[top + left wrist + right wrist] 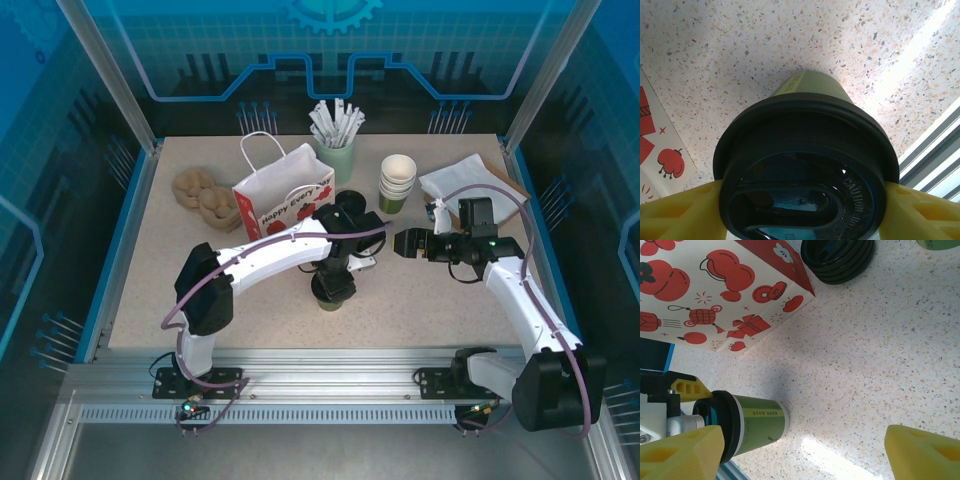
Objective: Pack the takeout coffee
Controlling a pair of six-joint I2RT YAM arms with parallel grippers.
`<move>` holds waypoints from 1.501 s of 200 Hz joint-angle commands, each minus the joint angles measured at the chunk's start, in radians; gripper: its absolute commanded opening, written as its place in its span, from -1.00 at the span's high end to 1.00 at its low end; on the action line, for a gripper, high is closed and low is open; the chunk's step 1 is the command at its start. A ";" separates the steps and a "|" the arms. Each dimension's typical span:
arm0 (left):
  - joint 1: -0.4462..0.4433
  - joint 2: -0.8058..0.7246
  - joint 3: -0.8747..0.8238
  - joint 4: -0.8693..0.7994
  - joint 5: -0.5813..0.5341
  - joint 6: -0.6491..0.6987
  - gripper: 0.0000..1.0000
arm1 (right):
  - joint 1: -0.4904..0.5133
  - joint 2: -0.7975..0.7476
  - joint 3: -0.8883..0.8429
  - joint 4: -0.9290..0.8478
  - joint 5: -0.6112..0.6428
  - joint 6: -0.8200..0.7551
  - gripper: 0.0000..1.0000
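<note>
Our left gripper [802, 215] is closing on the black lid [805, 145], where we read "CAUTION", on the olive-green cup [807, 87]; our right gripper [802, 452] gapes wide.

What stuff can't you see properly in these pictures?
- Top view: the left arm covers most of the takeout coffee.
- Left wrist view: the lid hides the cup's upper part, and the bottom edge cuts off the lid's writing.
- Right wrist view: the top edge cuts off the stack of black lids and the paper bag.
</note>
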 commanded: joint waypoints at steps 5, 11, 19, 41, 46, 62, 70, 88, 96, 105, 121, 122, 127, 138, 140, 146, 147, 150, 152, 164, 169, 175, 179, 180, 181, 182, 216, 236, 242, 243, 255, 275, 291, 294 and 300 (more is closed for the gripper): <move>-0.006 -0.007 -0.010 -0.034 -0.021 0.001 -0.35 | -0.012 0.006 -0.004 -0.005 -0.026 -0.016 -0.70; -0.006 -0.011 -0.010 -0.036 -0.023 0.001 -0.33 | -0.012 0.005 -0.005 -0.006 -0.024 -0.016 -0.69; -0.006 -0.018 -0.008 -0.038 -0.024 0.002 -0.32 | -0.012 0.004 -0.004 -0.007 -0.025 -0.016 -0.69; -0.006 -0.042 0.002 -0.050 -0.016 0.010 -0.26 | -0.011 -0.001 -0.001 -0.010 -0.020 -0.016 -0.69; -0.006 -0.048 0.007 -0.055 -0.012 0.012 -0.24 | -0.009 -0.001 0.002 -0.013 -0.018 -0.015 -0.69; -0.005 -0.067 0.027 -0.081 0.005 0.021 -0.19 | -0.002 -0.008 0.011 -0.020 -0.006 -0.014 -0.69; -0.006 -0.076 0.042 -0.102 0.011 0.028 -0.16 | 0.002 -0.013 0.018 -0.025 0.005 -0.014 -0.69; -0.006 -0.107 0.085 -0.147 0.023 0.044 -0.08 | 0.013 -0.022 0.037 -0.037 0.028 -0.015 -0.68; -0.006 -0.125 0.107 -0.160 0.028 0.052 -0.05 | 0.018 -0.023 0.037 -0.042 0.035 -0.016 -0.68; -0.003 -0.145 0.139 -0.173 0.030 0.060 -0.03 | 0.021 -0.023 0.076 -0.048 0.039 -0.018 -0.67; 0.004 -0.175 0.215 -0.195 0.034 0.072 -0.03 | 0.024 -0.017 0.104 -0.063 0.053 -0.025 -0.67; 0.005 -0.177 0.221 -0.197 0.035 0.074 -0.03 | 0.024 -0.017 0.106 -0.065 0.056 -0.025 -0.67; 0.008 -0.185 0.247 -0.203 0.032 0.078 -0.03 | 0.025 -0.015 0.116 -0.073 0.062 -0.027 -0.67; 0.022 -0.201 0.310 -0.216 0.027 0.089 -0.01 | 0.027 -0.010 0.143 -0.092 0.080 -0.034 -0.67; 0.025 -0.203 0.322 -0.215 0.025 0.092 0.00 | 0.027 -0.009 0.150 -0.098 0.081 -0.035 -0.67; 0.036 -0.207 0.360 -0.219 0.018 0.095 0.01 | 0.029 -0.007 0.162 -0.104 0.084 -0.038 -0.67; 0.037 -0.208 0.368 -0.219 0.017 0.096 0.02 | 0.030 -0.007 0.164 -0.105 0.084 -0.039 -0.67; 0.044 -0.209 0.392 -0.220 0.012 0.097 0.02 | 0.030 -0.006 0.167 -0.106 0.084 -0.039 -0.67; 0.049 -0.208 0.408 -0.221 0.010 0.097 0.03 | 0.030 -0.006 0.174 -0.108 0.084 -0.041 -0.67; 0.077 -0.201 0.511 -0.231 0.014 0.107 0.03 | 0.032 0.000 0.199 -0.120 0.084 -0.045 -0.67; 0.088 -0.196 0.557 -0.232 0.008 0.109 0.04 | 0.034 0.002 0.208 -0.123 0.084 -0.047 -0.67; 0.099 -0.189 0.608 -0.233 0.005 0.114 0.04 | 0.038 0.007 0.220 -0.128 0.086 -0.048 -0.67; 0.109 -0.186 0.644 -0.231 0.004 0.118 0.04 | 0.041 0.009 0.226 -0.131 0.086 -0.050 -0.67; 0.111 -0.186 0.653 -0.231 0.005 0.118 0.04 | 0.042 0.009 0.227 -0.132 0.086 -0.050 -0.67; 0.112 -0.186 0.660 -0.230 0.006 0.119 0.04 | 0.042 0.009 0.227 -0.132 0.086 -0.050 -0.67; 0.115 -0.184 0.663 -0.228 0.007 0.118 0.04 | 0.043 0.011 0.230 -0.133 0.087 -0.050 -0.66; 0.184 -0.183 0.844 -0.145 0.038 0.119 0.06 | 0.076 0.026 0.245 -0.127 0.098 -0.044 -0.67; 0.234 -0.193 0.864 -0.086 0.053 0.115 0.06 | 0.091 0.027 0.244 -0.125 0.104 -0.041 -0.66; 0.256 -0.195 0.865 -0.074 0.065 0.114 0.06 | 0.095 0.026 0.243 -0.125 0.106 -0.041 -0.66; 0.260 -0.195 0.865 -0.073 0.066 0.114 0.06 | 0.096 0.026 0.242 -0.125 0.107 -0.041 -0.66; 0.306 -0.194 0.869 -0.070 0.069 0.116 0.05 | 0.098 0.022 0.239 -0.126 0.107 -0.041 -0.66; 0.392 -0.196 0.868 -0.084 0.081 0.115 0.06 | 0.102 0.022 0.230 -0.126 0.109 -0.041 -0.66; 0.449 -0.190 0.860 -0.122 0.089 0.120 0.06 | 0.102 0.023 0.220 -0.122 0.108 -0.041 -0.66; 0.456 -0.189 0.857 -0.130 0.089 0.123 0.06 | 0.103 0.023 0.217 -0.119 0.109 -0.040 -0.66; 0.470 -0.188 0.845 -0.147 0.089 0.132 0.05 | 0.104 0.024 0.213 -0.115 0.107 -0.039 -0.66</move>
